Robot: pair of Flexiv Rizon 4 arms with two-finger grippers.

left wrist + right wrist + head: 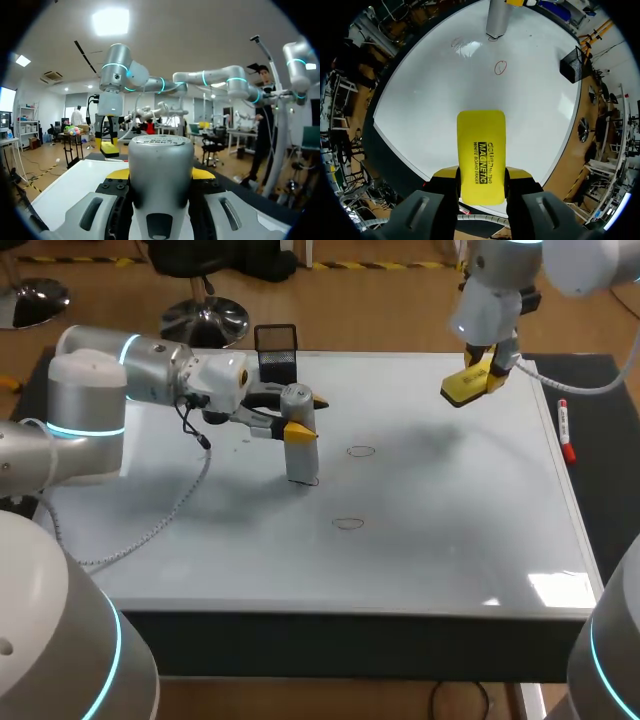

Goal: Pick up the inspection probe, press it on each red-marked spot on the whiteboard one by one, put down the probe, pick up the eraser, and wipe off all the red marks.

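Probe (160, 150) clamped upright in left gripper (160, 175).
Its tip touches the whiteboard (440, 540); right gripper (481, 174) grasps the eraser (481, 135) above it.

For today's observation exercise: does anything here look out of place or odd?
The right tool already holds the eraser over the whiteboard while the left tool stands the probe upright on it. Nothing spilled or damaged.
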